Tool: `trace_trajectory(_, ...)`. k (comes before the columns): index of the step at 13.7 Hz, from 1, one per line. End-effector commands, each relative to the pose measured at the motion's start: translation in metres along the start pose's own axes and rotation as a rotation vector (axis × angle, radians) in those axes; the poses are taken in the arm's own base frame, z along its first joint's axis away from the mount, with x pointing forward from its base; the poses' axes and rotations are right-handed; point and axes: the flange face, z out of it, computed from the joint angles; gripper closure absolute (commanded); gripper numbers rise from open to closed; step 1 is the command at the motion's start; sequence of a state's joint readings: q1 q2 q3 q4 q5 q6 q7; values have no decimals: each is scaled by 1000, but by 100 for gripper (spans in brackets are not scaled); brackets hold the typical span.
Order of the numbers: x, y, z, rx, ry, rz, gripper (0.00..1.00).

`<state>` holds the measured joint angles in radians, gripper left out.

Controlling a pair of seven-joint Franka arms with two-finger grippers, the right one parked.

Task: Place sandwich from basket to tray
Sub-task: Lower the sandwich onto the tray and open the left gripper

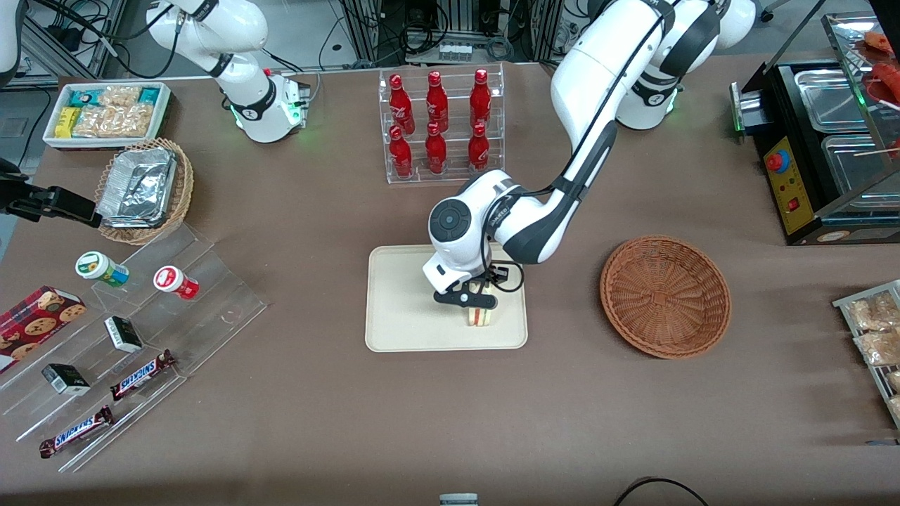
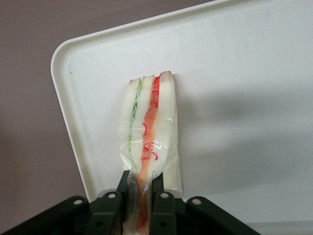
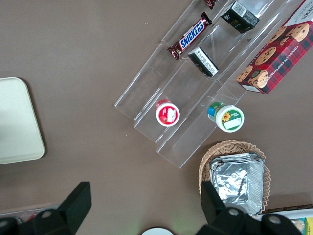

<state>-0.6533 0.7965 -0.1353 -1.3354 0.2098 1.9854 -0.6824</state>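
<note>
One sandwich upright on tray, gripper clamping it

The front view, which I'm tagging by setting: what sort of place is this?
Probably a lab mock-up of a snack shop: a clear rack of red bottles, Snickers bars on clear steps, a black food warmer. The claw is shut on the wrapped triangular sandwich over the cream rectangular tray.
</note>
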Motion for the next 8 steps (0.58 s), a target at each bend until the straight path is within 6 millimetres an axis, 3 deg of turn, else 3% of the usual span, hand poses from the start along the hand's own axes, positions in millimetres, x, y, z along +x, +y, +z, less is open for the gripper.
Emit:
trace_trajectory(1,5,3,-6,13,27,-26,0)
trace_trajectory(8,16,-15,-48,-17,65,-94,0)
